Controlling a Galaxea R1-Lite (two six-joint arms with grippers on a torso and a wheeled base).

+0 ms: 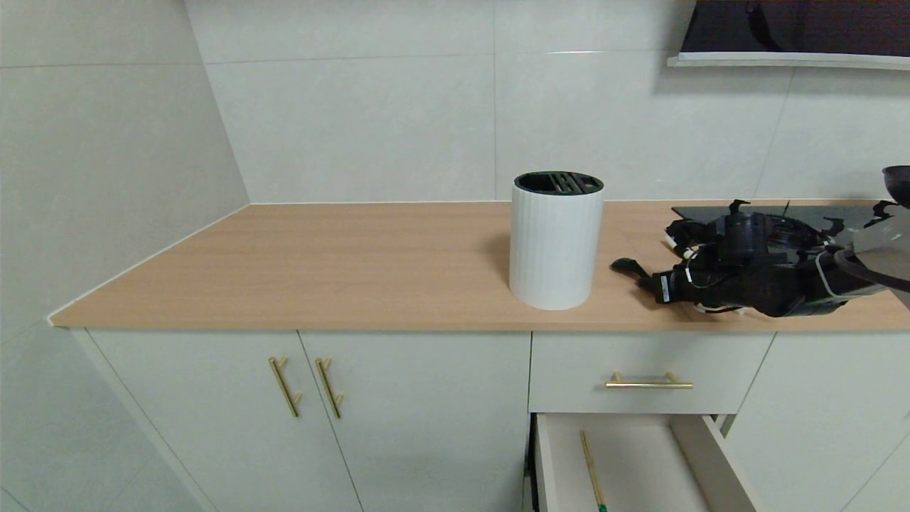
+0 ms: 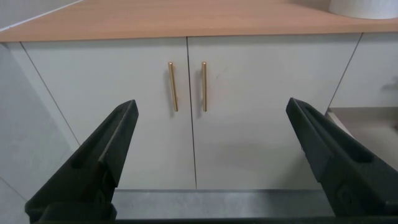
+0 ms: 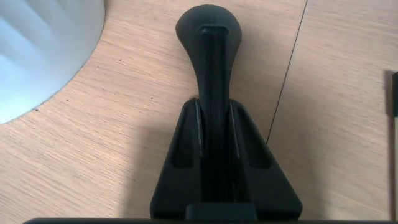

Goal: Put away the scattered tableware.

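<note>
Wood-grain tabletop (image 1: 355,263) along a tiled wall (image 1: 355,121). White ribbed holder (image 1: 554,249) with black slotted top stands upright on it. Black cooktop (image 1: 700,213) sits at right rear.

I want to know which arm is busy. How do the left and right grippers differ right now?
The left gripper is open and empty; the right gripper is shut on a black handle. The left gripper faces the cabinet doors below the countertop; the right gripper is over the countertop, beside the white holder. Both are black.
</note>
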